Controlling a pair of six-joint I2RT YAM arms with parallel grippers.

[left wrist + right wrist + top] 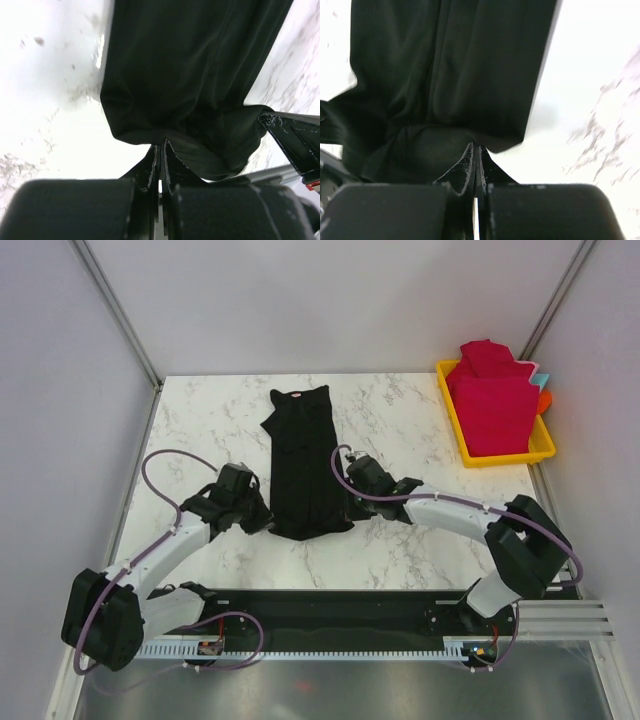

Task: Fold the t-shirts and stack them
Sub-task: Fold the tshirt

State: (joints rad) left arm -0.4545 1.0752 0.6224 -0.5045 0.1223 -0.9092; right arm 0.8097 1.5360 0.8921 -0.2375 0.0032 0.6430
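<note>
The black t-shirt (304,460) lies on the marble table as a long narrow strip, collar at the far end. My left gripper (262,517) is shut on its near left corner. The left wrist view shows the cloth (190,75) pinched between the closed fingers. My right gripper (348,502) is shut on the near right corner. The right wrist view shows the cloth (450,70) bunched at the closed tips. The near hem is lifted slightly between both grippers. Folded crimson-red t-shirts (492,395) are stacked in the yellow tray.
The yellow tray (500,456) stands at the table's far right corner, with a teal and orange thing in its right side. White walls with metal posts surround the table (210,420). A black rail runs along the near edge.
</note>
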